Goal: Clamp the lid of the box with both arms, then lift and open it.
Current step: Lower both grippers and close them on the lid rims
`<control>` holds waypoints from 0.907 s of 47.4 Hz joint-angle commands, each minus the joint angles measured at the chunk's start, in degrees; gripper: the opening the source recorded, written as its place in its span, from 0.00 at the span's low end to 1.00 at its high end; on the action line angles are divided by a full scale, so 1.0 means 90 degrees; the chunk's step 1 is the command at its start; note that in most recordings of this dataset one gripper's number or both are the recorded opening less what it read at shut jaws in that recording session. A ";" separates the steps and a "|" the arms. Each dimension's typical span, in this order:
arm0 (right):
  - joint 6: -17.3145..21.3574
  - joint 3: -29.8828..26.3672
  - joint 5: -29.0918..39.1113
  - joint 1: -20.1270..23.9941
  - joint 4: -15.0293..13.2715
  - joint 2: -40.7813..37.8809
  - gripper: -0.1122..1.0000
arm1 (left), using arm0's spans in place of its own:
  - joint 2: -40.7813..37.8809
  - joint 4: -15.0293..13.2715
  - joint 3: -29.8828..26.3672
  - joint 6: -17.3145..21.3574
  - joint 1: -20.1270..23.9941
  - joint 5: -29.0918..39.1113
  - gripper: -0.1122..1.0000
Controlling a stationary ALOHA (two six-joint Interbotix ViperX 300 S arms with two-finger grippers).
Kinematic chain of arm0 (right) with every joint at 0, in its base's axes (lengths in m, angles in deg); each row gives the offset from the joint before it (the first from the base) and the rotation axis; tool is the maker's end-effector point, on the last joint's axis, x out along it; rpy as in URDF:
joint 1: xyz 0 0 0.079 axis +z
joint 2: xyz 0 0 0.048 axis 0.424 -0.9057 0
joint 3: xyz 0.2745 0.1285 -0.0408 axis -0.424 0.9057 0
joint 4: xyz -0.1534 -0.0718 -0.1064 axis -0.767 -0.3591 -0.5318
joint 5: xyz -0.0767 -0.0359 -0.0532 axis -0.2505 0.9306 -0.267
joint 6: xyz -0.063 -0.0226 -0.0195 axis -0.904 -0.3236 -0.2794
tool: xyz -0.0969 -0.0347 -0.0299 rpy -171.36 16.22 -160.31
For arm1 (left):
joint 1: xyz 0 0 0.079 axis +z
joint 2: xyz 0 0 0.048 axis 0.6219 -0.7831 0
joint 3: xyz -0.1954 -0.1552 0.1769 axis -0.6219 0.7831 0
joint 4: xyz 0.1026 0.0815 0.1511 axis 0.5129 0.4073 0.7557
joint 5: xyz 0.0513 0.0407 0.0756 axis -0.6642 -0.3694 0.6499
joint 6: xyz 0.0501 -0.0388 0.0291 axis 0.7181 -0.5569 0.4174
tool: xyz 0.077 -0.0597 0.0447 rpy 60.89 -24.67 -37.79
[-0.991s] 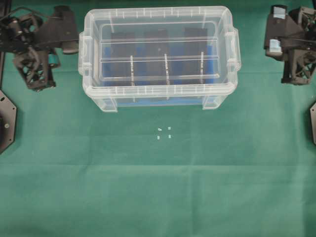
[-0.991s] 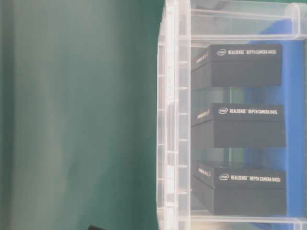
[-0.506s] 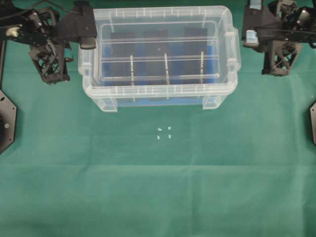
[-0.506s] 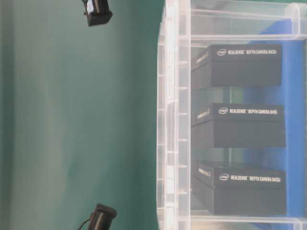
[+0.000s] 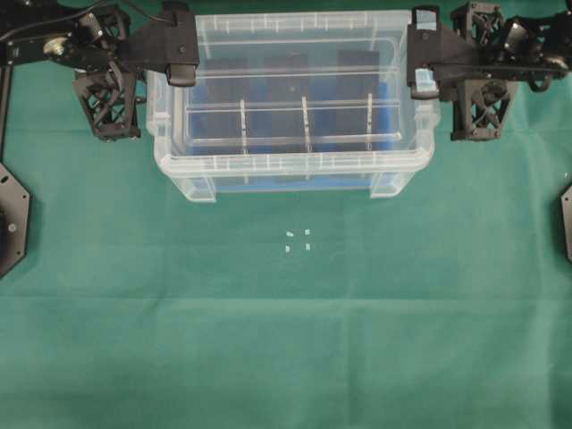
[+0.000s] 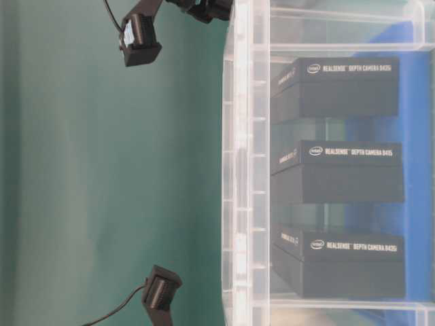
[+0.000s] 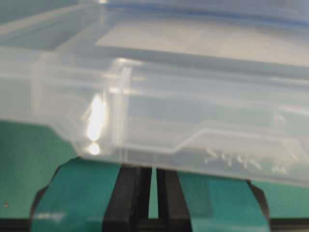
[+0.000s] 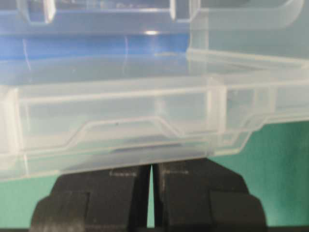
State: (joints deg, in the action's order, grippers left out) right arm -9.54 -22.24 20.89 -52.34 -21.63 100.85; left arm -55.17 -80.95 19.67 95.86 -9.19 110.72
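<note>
**Two Pincers at the Ends of the Clear Box**

The clear plastic box (image 5: pixel 290 165) sat near the back of the green surface (image 5: pixel 286 340). The flat clear lid (image 5: pixel 295 27) lay on top of it. Through the lid you could see three black blocks (image 5: pixel 295 94) standing on a blue base (image 5: pixel 210 98). In the table-level view, each black block (image 6: pixel 336 173) had white words on it that said it was a depth camera.

The left pincer (image 5: pixel 181 55) was at the left end of the lid, over its edge. The right pincer (image 5: pixel 422 55) was at the right end, over its edge too. It had a bit of pale blue on its tip.

In the left wrist view, the lid's rim (image 7: pixel 159 125) filled most of the picture, and the black fingers (image 7: pixel 128 193) with teal tape peeked out under it. In the right wrist view, the rim (image 8: pixel 120 125) sat just above the black fingers (image 8: pixel 120 193). The pictures did not make clear whether either pincer was spread or squeezing the lid.

Four tiny white marks (image 5: pixel 297 240) sat on the green surface in front of the box.
</note>
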 commanded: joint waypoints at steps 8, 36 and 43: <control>0.0029 -0.0381 -0.0107 0.0215 0.0020 -0.0137 0.10 | 0.0078 -0.0039 -0.0215 -0.0020 -0.0049 -0.0059 0.12; 0.0107 -0.0381 -0.0117 0.0293 0.0029 -0.0146 0.10 | 0.0098 -0.0049 -0.0205 -0.0059 -0.0059 0.0156 0.12; 0.0107 -0.0391 -0.0117 0.0293 0.0029 -0.0146 0.10 | 0.0088 -0.0059 -0.0215 -0.0059 -0.0088 0.0166 0.11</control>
State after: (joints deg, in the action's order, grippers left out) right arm -9.63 -23.12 20.89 -51.90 -21.72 99.70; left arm -55.17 -80.95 19.67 95.77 -9.10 112.74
